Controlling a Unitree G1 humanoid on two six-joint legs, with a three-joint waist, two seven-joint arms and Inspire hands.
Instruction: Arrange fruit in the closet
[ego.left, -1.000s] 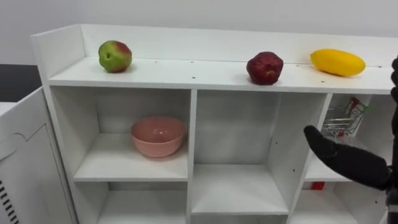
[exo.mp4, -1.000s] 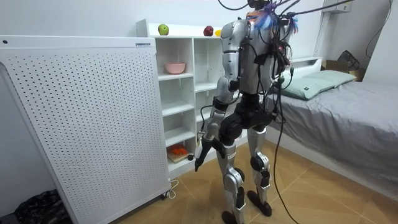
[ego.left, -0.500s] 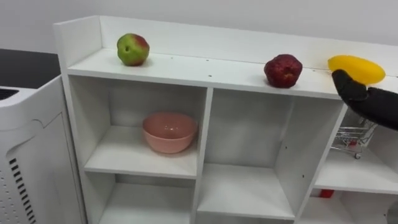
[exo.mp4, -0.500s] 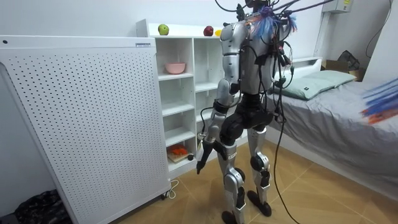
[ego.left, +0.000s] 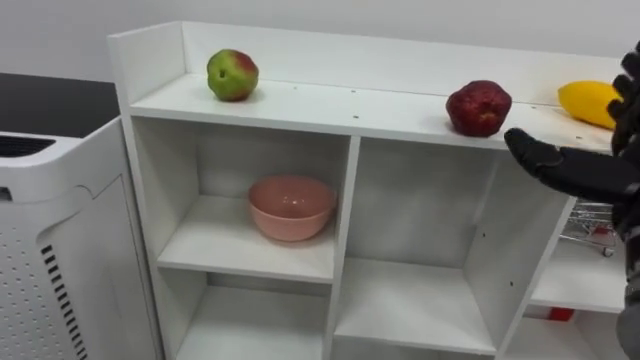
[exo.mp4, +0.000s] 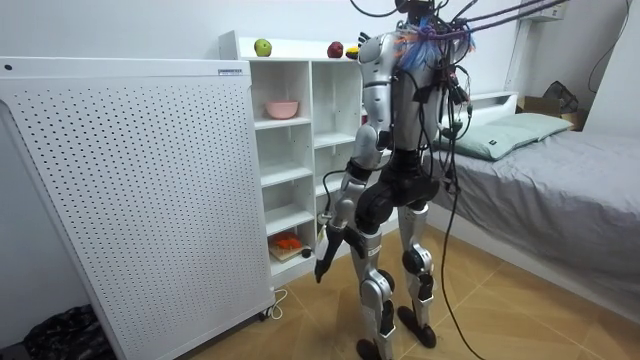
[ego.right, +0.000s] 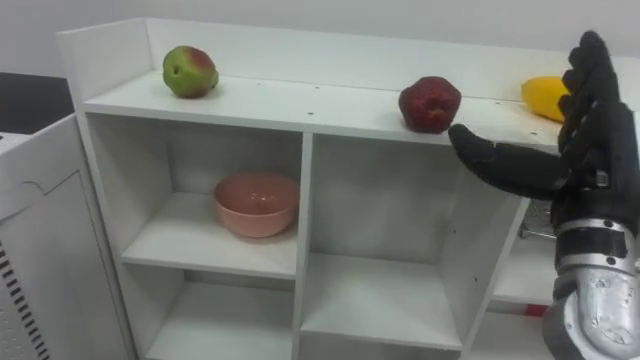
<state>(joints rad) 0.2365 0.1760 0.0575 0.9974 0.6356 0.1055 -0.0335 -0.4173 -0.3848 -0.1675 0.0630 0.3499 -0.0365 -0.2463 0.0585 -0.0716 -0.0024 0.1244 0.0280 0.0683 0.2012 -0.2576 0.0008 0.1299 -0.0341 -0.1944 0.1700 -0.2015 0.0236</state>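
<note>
Your right hand (ego.right: 592, 125) is spread open and holds nothing, before the right end of the closet (ego.right: 300, 100) top, near the red fruit (ego.right: 430, 104) and the yellow fruit (ego.right: 543, 97). The green apple (ego.right: 191, 71) sits near its left edge.

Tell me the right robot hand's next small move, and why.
Probably ease the right robot hand forward onto the red fruit: the hand is open, raised before the top shelf, and the fruit sits right beside its fingers, not yet held.

Silver torso, dark cables — black right hand (ego.right: 592, 150), silver forearm.
</note>
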